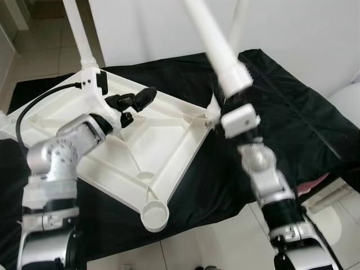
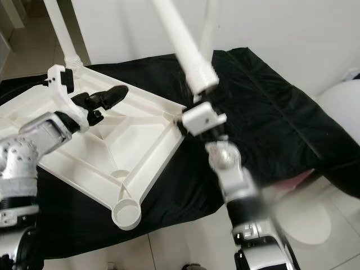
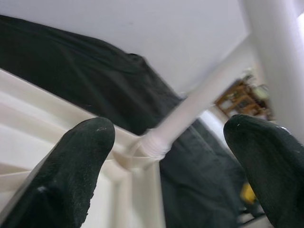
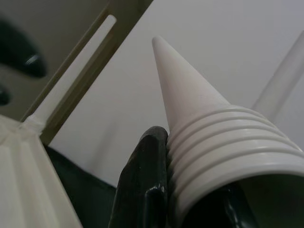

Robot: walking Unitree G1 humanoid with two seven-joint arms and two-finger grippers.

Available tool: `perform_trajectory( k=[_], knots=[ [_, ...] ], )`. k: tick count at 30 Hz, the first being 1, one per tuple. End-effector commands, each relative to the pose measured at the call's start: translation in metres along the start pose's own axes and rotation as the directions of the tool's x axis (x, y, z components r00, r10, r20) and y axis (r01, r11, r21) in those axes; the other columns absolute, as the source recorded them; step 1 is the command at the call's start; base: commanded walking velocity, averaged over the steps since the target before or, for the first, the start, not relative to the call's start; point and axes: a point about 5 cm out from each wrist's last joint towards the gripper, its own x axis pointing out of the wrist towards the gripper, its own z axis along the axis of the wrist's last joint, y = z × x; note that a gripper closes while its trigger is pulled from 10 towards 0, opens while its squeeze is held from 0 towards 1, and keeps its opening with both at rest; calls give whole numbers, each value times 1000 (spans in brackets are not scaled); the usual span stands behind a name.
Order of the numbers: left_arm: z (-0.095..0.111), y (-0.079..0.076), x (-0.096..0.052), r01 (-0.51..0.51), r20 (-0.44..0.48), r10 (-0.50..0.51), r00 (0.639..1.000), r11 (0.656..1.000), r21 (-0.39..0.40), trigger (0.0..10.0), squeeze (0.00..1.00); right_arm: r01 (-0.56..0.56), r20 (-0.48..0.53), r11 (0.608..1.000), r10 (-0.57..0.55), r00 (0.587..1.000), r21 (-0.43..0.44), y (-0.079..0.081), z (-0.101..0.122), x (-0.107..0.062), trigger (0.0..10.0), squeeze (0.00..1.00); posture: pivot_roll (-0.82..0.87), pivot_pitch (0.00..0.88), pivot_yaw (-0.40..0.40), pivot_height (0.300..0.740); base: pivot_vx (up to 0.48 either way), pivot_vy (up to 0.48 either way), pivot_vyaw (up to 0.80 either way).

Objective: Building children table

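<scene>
A: Non-task items, first lot?

B: One black cloth (image 1: 292,118), crumpled, draped over a raised surface and hanging down at its near edge. One white wall (image 1: 304,28) directly behind it.

A: Below?

B: Pale tiled floor (image 1: 225,242), grout lines visible. One white rounded object (image 1: 347,104) at the far right, partly cut off, type unclear. One pink patch (image 1: 312,184) under the cloth's edge, unidentifiable.

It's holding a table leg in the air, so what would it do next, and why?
Probably swing the leg in the right gripper down toward the empty socket at the tabletop's near corner. Three legs already stand in other corners, and the open left gripper hovers over the tabletop.
</scene>
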Motion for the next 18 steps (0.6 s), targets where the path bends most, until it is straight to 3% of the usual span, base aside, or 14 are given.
perform_trajectory(
  k=[1,3,6,18],
  knots=[
    [4,-9,4,188,1,-189,982,975,-115,10000,0,-40,-5,999,40,999,9,6,0,-4,10000,0,-11,56,-1,740,0,0,0],
    [9,-10,9,212,22,-212,977,956,-202,10000,0,-81,-36,996,83,996,37,15,-4,-10,10000,0,-13,55,1,740,0,0,0],
    [8,-10,13,218,7,-224,974,939,-265,10000,0,-115,-45,992,118,992,54,23,-4,-14,10000,0,-19,53,7,740,0,0,0],
    [-12,-17,23,182,-105,-226,969,929,-321,10000,0,-180,-35,979,184,982,94,41,3,-15,10000,0,-23,50,9,740,0,0,0]
  ],
)
